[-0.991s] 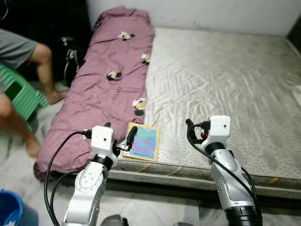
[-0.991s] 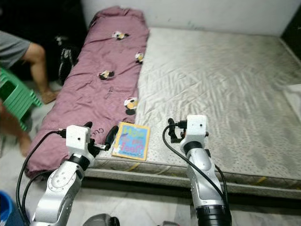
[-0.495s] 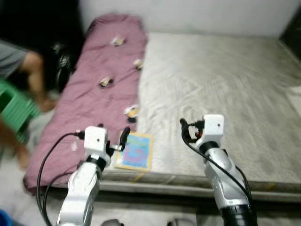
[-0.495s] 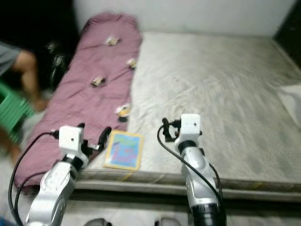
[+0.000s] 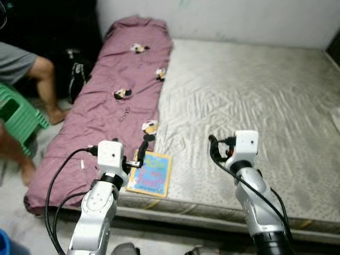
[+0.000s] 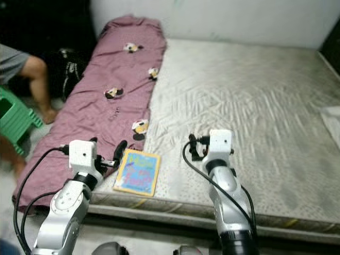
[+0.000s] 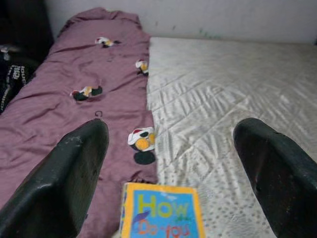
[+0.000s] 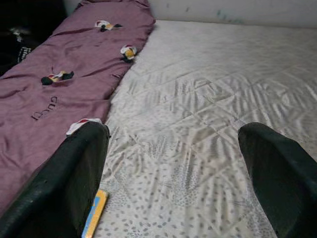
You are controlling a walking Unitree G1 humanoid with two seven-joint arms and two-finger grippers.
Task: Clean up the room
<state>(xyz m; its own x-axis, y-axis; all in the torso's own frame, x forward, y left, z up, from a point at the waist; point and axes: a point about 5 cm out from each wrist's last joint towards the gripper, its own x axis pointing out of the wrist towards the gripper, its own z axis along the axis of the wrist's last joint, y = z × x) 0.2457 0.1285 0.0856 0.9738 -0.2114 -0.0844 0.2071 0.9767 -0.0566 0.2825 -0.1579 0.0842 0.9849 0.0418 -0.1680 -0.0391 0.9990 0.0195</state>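
Note:
A colourful picture book [image 5: 151, 173] lies flat on the grey mattress [image 5: 255, 101] near its front edge, beside a long purple blanket [image 5: 122, 95] with small cartoon patches. My left gripper [image 5: 132, 154] hovers open just left of the book and above the blanket's edge. In the left wrist view the book [image 7: 161, 216] shows low between the two spread black fingers [image 7: 74, 168]. My right gripper [image 5: 227, 146] hangs open over bare mattress to the right of the book, nothing between its fingers [image 8: 277, 168].
A person sits on a green stool [image 5: 18, 114] at the left, one leg [image 5: 49, 85] close to the blanket. A black bag [image 5: 77, 74] stands by the bed's left side. A white cloth [image 6: 332, 119] lies at the bed's right edge. A white wall runs behind the bed.
The whole picture swayed and sharpened as the camera moved, and the book now sits a little lower in view. Both grippers stay open in the same pose.

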